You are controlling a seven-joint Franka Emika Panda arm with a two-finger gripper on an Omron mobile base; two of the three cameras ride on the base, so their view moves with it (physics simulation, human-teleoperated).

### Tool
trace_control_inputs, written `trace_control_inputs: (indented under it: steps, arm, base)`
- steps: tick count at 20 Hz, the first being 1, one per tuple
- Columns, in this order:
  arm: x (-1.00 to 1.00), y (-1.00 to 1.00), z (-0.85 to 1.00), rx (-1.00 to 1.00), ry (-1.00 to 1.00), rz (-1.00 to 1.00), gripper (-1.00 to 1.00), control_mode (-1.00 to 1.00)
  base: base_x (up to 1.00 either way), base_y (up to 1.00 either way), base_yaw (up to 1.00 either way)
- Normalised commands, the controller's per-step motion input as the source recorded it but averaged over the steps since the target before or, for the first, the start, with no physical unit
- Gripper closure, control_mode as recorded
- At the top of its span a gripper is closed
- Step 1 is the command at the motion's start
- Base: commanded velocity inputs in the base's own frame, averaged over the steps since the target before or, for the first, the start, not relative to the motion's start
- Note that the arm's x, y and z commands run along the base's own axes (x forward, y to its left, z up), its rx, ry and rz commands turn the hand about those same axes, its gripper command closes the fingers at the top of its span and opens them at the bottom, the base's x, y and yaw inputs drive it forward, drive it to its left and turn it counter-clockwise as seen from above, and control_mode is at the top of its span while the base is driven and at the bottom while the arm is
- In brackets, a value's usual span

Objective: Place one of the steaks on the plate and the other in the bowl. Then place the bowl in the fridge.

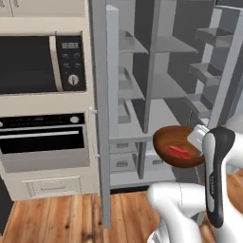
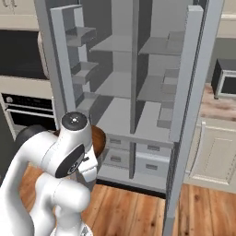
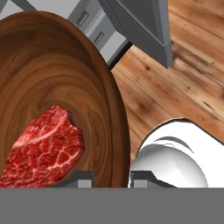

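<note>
Before the open fridge (image 1: 156,95), above wooden floor (image 3: 175,87), the pincer (image 3: 111,178) clamps the bowl's (image 1: 173,144) rim; 1 steak (image 3: 43,148) lies inside.

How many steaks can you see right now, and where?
1. A steak lies inside the bowl, which the gripper holds in front of the open fridge. The second steak may be elsewhere, outside these views.

A small round reddish-brown wooden bowl (image 1: 176,146) is held in the air, tilted, just in front of the lower shelves of the tall grey fridge (image 1: 156,71), whose two doors stand open. One flat raw-red steak (image 3: 43,151) lies inside the bowl.
</note>
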Motion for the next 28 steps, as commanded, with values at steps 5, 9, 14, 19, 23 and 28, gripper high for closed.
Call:
trace_control_inputs:
  steps: [5,9,14,19,23,28]
  arm:
    - [0.00,0.00,0.00,0.00,0.00,0.00,1.00,1.00]
    - [0.00,0.00,0.00,0.00,0.00,0.00,1.00,1.00]
    - [0.00,0.00,0.00,0.00,0.00,0.00,1.00,1.00]
    - [0.00,0.00,0.00,0.00,0.00,0.00,1.00,1.00]
    - [0.00,0.00,0.00,0.00,0.00,0.00,1.00,1.00]
    - [0.00,0.00,0.00,0.00,0.00,0.00,1.00,1.00]
  base:
    - [0.61,-0.31,0.10]
    - [0.39,-0.33,0.01]
    - [0.36,-0.40,0.00]
    - [0.46,-0.26,0.01]
    - [0.73,0.00,0.03]
    - [0.62,-0.01,0.00]
